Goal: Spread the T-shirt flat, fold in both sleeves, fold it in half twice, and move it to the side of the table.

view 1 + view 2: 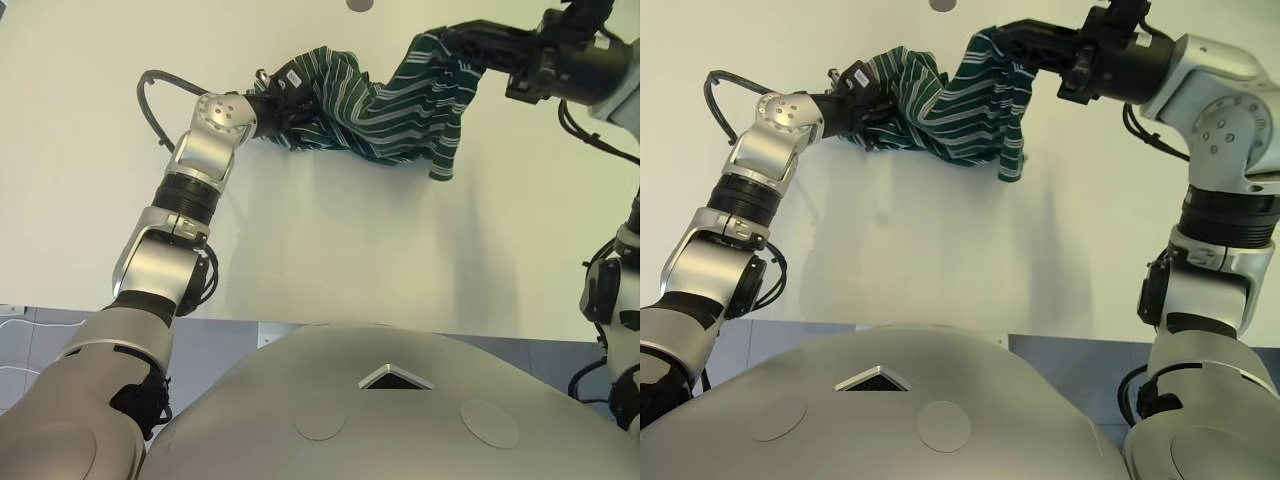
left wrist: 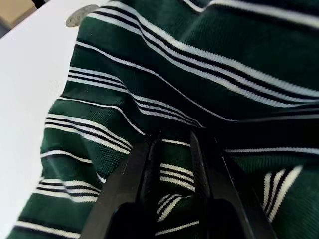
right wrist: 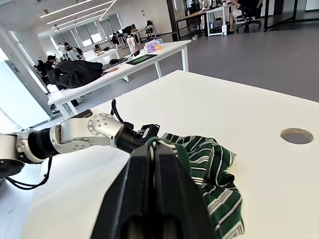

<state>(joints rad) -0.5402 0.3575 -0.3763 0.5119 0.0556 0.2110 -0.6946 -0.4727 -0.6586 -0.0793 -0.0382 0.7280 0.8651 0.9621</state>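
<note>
Here, bunched T-shirt [image 1: 390,105] over table [image 1: 300,240], sleeves lost in folds, left tool [image 2: 174,139] and right tool [image 3: 155,145] each pinching it.

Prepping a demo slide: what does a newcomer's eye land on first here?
The crumpled dark green T-shirt with white stripes, strung between both arms over the far part of the white table. The left jaws pinch one end low near the table, while the right jaws hold the other end higher, a corner dangling.
</note>
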